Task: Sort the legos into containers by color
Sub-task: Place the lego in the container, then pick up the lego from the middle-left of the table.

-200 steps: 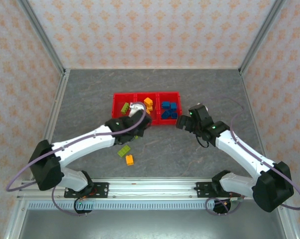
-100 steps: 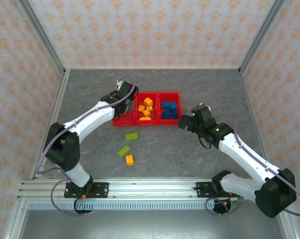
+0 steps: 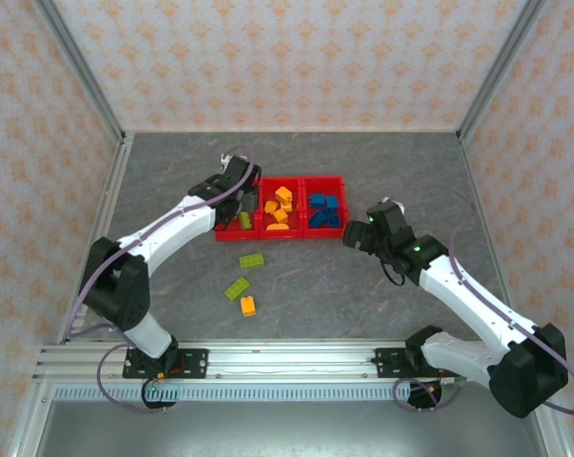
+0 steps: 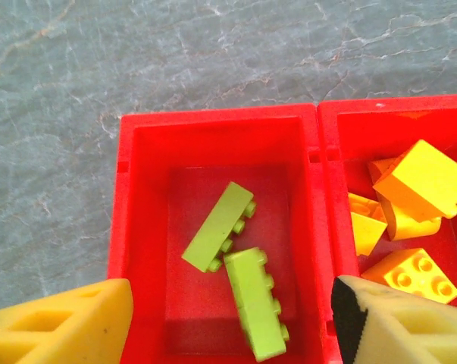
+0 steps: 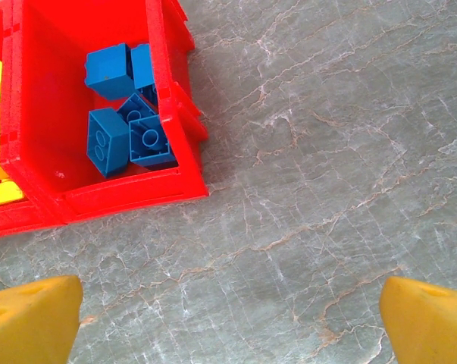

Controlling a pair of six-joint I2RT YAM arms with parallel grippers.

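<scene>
The red tray (image 3: 282, 237) holds the containers in a row. My left gripper (image 3: 241, 197) hangs over the left compartment, open. In the left wrist view two lime green legos (image 4: 219, 226) (image 4: 256, 303) lie loose on that compartment's floor (image 4: 148, 265), the nearer one between and below my spread fingers (image 4: 61, 326), gripper (image 4: 228, 334). Orange legos (image 4: 421, 182) (image 3: 280, 207) fill the middle compartment. Blue legos (image 3: 324, 211) (image 5: 126, 114) lie in the right one. My right gripper (image 3: 358, 233) (image 5: 230, 326) stands open over bare table, just off the tray's right front corner (image 5: 107, 199).
On the grey table in front of the tray lie two loose green bricks (image 3: 251, 260) (image 3: 236, 288) and one orange brick (image 3: 248, 306). Patterned walls with metal posts close in the table on three sides.
My left gripper swung from the tray's front edge to above the left compartment, then opened; a green brick now lies free there. The right arm shifted only slightly.
</scene>
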